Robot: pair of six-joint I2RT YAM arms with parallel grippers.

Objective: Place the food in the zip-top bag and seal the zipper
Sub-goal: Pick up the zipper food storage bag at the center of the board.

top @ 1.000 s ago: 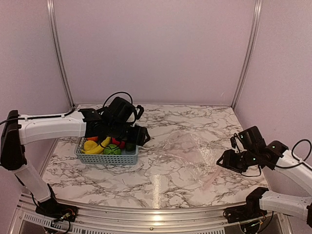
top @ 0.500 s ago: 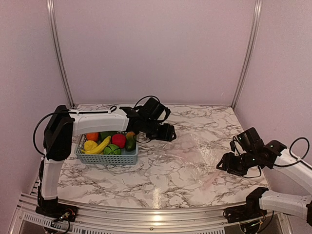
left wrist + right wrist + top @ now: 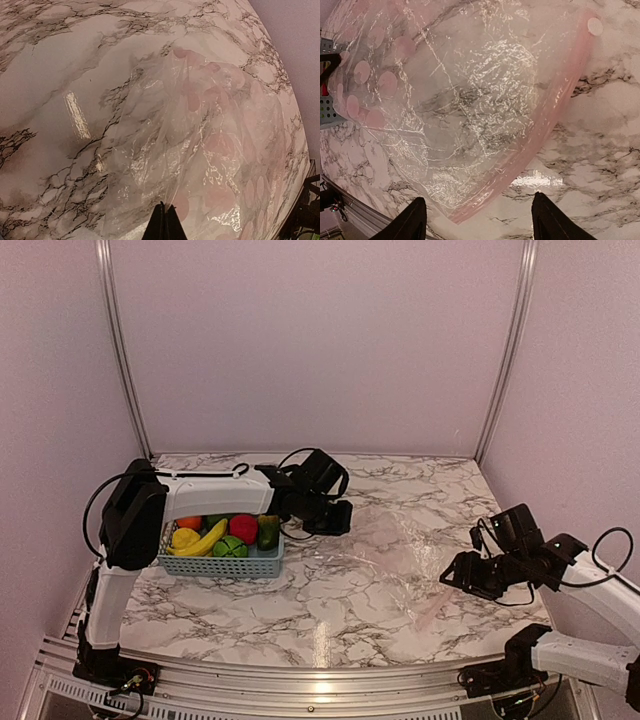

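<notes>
Your only print to go by is a scatter of pale pink round dots [image 3: 385, 82] on the clear bag [image 3: 385, 540]. The bag lies flat and crinkled on the marble table [image 3: 330, 610], right of centre. Its pink zipper [image 3: 564, 90] runs along the edge nearest your right arm. In the top view that strip reaches toward the front right part of the table.

The toy food [image 3: 243, 528] sits in the grey-blue basket [image 3: 220, 562] on the left, well apart from the bag's mouth. You can pick out a banana [image 3: 203, 540] and a red apple there; the left arm crosses the basket's far rim and hides a little of it.

Your left gripper [image 3: 165, 219] hangs over the bag's near-left edge with its fingers pressed together, nothing seen between them. Only the tips show at the bottom of the wrist view. From above, the bag is so clear that its outline is hard to trace.

Your right gripper [image 3: 480, 220] stands wide apart and holds nothing, just beside the zipper's near end. A corner of the basket is cut off at the left edge of that view.

Bare marble lies between basket and bag and along the front edge.
</notes>
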